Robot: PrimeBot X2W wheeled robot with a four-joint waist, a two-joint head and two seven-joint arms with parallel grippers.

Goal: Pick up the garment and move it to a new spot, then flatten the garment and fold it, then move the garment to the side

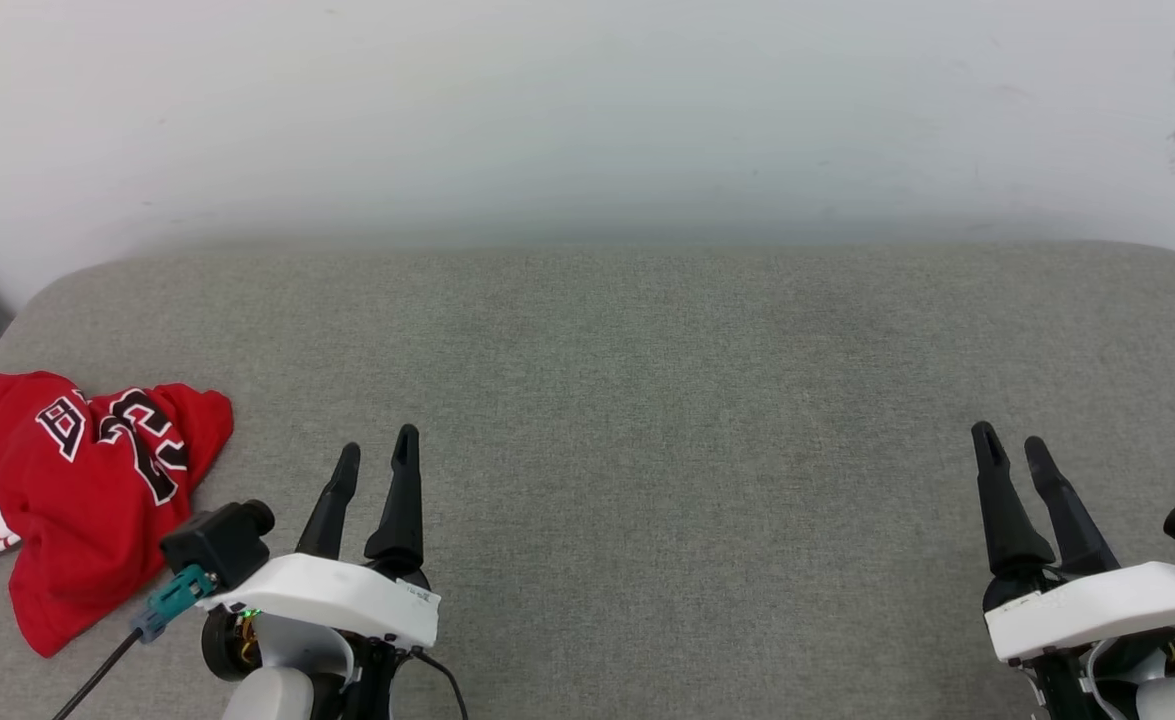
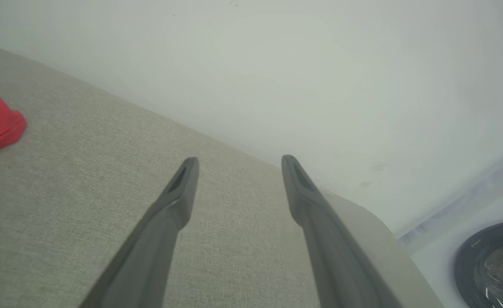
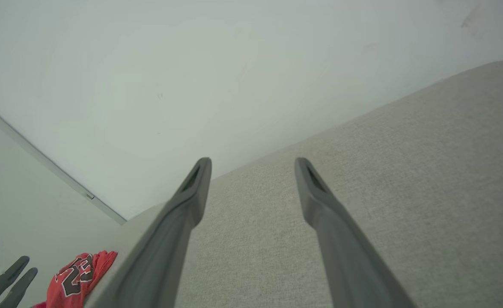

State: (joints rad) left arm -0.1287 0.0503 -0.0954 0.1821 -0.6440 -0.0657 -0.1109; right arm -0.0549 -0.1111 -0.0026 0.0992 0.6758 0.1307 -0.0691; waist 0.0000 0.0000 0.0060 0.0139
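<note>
One garment [image 1: 87,500], two tools [image 1: 378,440] [image 1: 1009,435], one padded surface [image 1: 647,400], one wall [image 1: 587,120]

garment [image 1: 87,490] heaped at left edge of padded surface [image 1: 647,400], left gripper [image 1: 378,441] placed just right of it, right gripper [image 1: 1009,438] set well apart at far right, wall [image 1: 587,110] behind

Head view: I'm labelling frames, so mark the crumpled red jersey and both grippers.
Crumpled red jersey with black lettering [image 1: 87,540]: head view, red cloth below the number.
Left gripper [image 1: 378,441]: head view, midway between its open jaws.
Right gripper [image 1: 1009,435]: head view, midway between its open jaws.
</note>
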